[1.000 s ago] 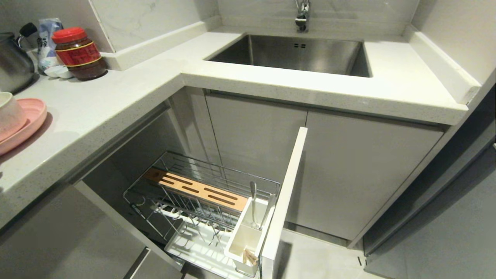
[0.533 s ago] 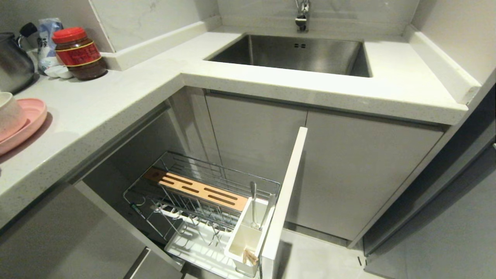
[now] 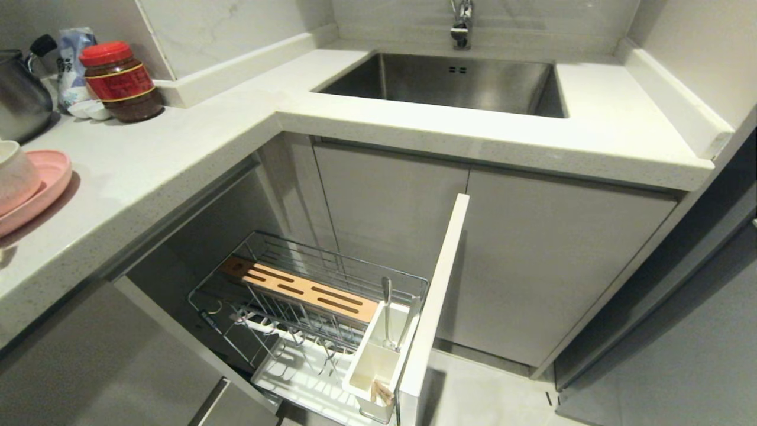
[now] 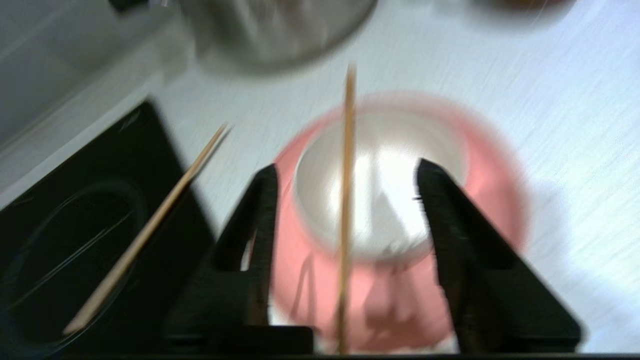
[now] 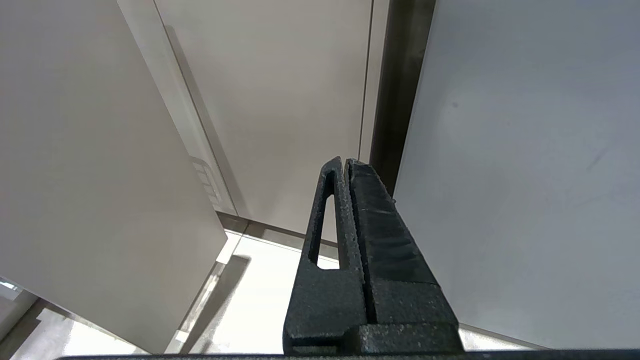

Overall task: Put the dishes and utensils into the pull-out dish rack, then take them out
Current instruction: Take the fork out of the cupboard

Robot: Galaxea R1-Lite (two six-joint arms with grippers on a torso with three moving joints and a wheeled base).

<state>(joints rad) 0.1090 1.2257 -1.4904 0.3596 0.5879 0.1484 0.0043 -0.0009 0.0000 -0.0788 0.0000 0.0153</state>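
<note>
Bowl on pink plate; dish rack pulled out

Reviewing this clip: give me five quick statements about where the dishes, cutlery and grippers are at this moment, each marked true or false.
1. The bowl sits on the pink plate on the counter. True.
2. The pull-out rack is pushed shut. False: it stands pulled out, its white front panel clear of the cabinet.
3. Metal cutlery stands in the white cutlery box. True.
4. The right gripper is open over the sink. False: it is shut, facing cabinet doors.
5. The left gripper hangs above the bowl with its jaws apart, one chopstick between them. True; whether it is held cannot be told.
</note>
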